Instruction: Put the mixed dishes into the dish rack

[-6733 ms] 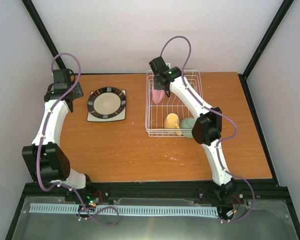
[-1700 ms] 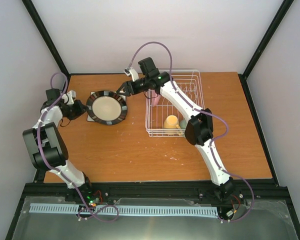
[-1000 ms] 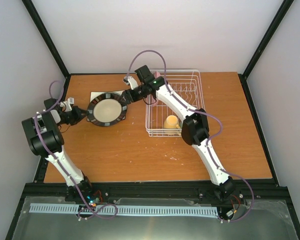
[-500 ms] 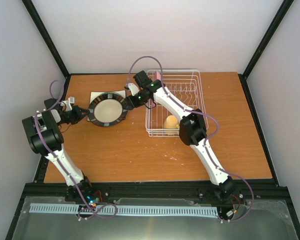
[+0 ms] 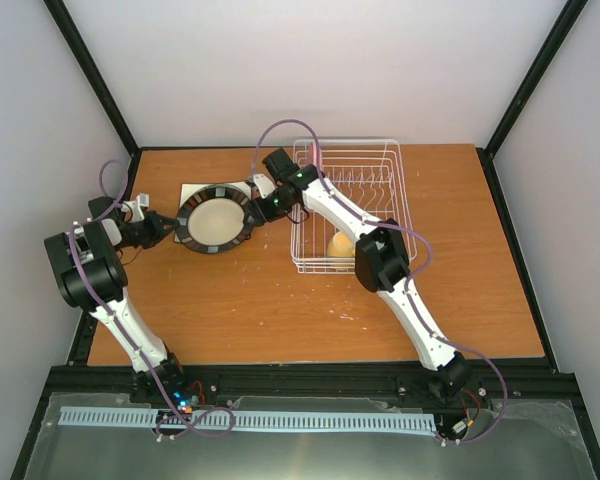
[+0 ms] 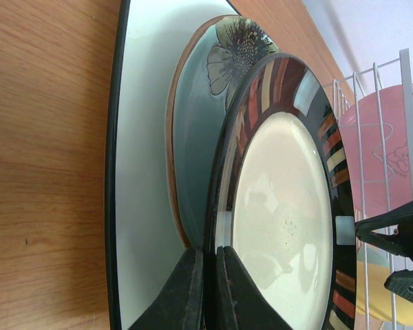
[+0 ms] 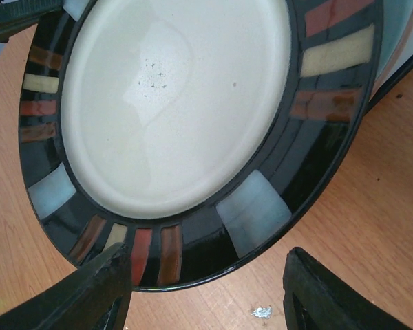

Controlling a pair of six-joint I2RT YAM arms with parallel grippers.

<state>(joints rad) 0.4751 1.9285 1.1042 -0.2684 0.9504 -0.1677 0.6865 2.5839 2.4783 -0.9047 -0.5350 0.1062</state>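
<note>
Checked against the earliest top view: found the black-rimmed plate [image 5: 216, 219] no longer flat on the square off-white plate [image 5: 194, 190] but raised and tilted above it, over the left part of the table [image 5: 280, 300]. Found the left gripper [image 5: 166, 228] brought down from the far left corner to the plate's left rim. Found the right gripper [image 5: 264, 205] swung out of the dish rack [image 5: 401, 200] to the plate's right rim. Against half a second back: logged the plate about where it was, the right gripper a shade nearer. Noted the pink plate [image 5: 315, 151] upright at the rack's far left corner and the yellow mug [image 5: 338, 245] near the rack's front edge, partly behind the right arm. From the left wrist view, noted the mint-green plate [image 6: 196, 144], flower mark up, lying on the square plate just under the tilted one. Pose, left arm: folded tight by the left wall, forearm low and reaching rightward, fingers [image 6: 188, 292] clamped together on the black rim. Pose, right arm: stretched long from the near right base, elbow over the rack's front, forearm across the rack's left side, wrist turned toward the plate. Fingers [image 7: 100, 292] spread wide with the plate's rim between them, not closed; could not tell about contact.
</note>
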